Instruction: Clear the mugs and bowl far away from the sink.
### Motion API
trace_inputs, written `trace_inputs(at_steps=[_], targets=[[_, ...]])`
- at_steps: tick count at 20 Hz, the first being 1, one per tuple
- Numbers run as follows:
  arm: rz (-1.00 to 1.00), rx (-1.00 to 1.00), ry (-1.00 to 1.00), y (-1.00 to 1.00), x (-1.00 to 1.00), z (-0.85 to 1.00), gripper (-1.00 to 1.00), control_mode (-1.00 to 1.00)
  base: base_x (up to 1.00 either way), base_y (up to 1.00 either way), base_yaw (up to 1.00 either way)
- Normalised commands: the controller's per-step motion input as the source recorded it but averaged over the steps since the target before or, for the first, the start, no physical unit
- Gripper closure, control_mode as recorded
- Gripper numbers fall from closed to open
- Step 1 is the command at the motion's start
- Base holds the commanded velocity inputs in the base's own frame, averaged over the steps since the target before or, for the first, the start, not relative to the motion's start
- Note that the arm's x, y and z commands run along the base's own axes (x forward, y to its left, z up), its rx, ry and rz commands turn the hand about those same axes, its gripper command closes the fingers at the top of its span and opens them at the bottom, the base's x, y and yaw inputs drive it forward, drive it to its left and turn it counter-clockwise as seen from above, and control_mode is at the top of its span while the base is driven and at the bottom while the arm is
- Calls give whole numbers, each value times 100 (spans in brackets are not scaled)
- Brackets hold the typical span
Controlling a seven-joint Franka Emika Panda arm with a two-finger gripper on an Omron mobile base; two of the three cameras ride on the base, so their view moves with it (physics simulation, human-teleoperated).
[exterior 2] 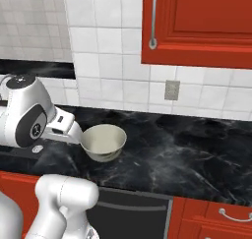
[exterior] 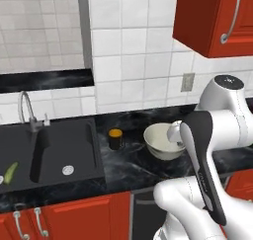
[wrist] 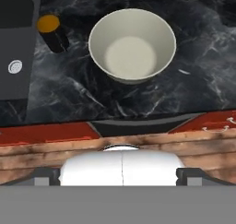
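Hand view looks down on the glossy, rigid bowl (wrist: 132,45) and small mug (wrist: 53,32) on the surface (wrist: 193,85); open pincer should probably pinch a rim

Kitchen: sink (exterior: 49,152), tiled wall (exterior: 133,46) (red cabinets (exterior 2: 197,26)).
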Motion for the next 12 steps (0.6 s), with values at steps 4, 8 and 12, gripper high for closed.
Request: trace_inputs(at_steps=[4,8,12], targets=[[0,0,0,0,0,0,-100,100,38,0,-22],[0,0,0,0,0,0,-100,100,66,0,-17],[0,0,0,0,0,0,-100,100,38,-13,-5]])
